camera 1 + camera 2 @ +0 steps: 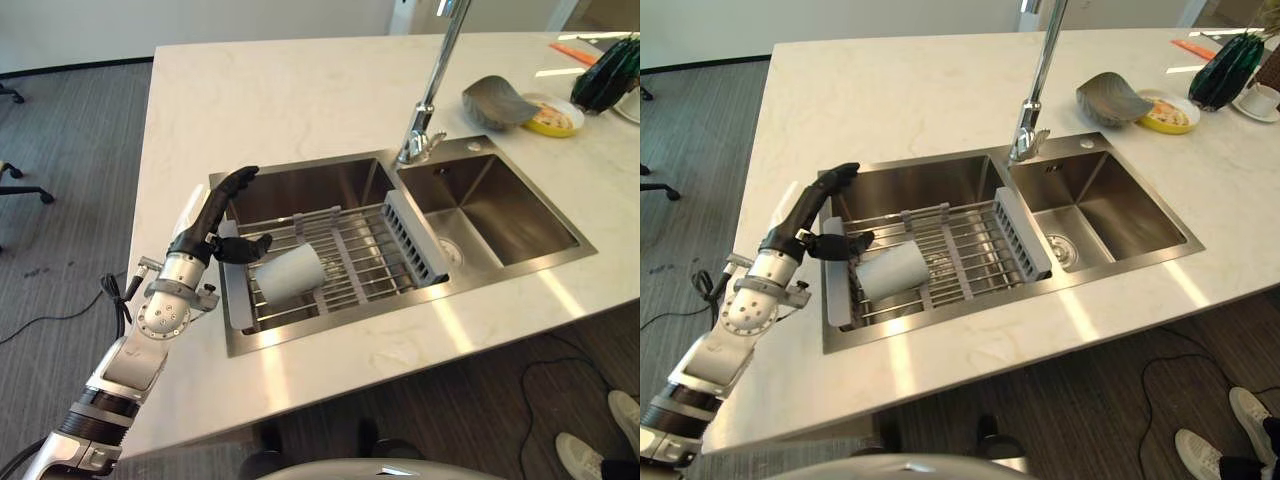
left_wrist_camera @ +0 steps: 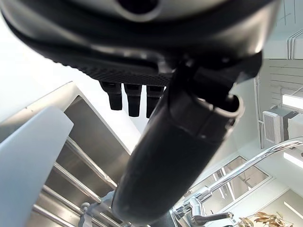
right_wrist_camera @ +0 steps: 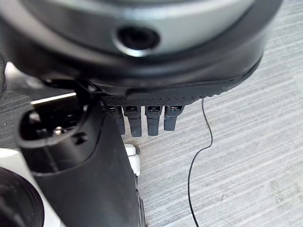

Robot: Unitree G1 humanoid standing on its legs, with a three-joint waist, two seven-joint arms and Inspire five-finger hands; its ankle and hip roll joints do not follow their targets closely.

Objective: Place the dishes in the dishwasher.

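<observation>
A white cup (image 1: pixel 288 273) lies on its side on a wire drying rack (image 1: pixel 365 250) set across the left basin of the steel sink (image 1: pixel 330 335). My left hand (image 1: pixel 215 225) hovers over the rack's left end, fingers straight and pointing toward the basin's far wall. Its thumb (image 2: pixel 175 156) is spread toward the cup's closed end; contact cannot be made out. That hand holds nothing. My right hand (image 3: pixel 142 71) hangs over grey carpet with its fingers (image 3: pixel 142 120) straight and empty.
A tall faucet (image 1: pixel 430 100) stands between the basins. A grey bowl (image 1: pixel 497 100), a yellow plate (image 1: pixel 555 115) and a dark green object (image 1: pixel 610 75) sit at the counter's far right. A person's shoes (image 1: pixel 600 440) are on the floor, lower right.
</observation>
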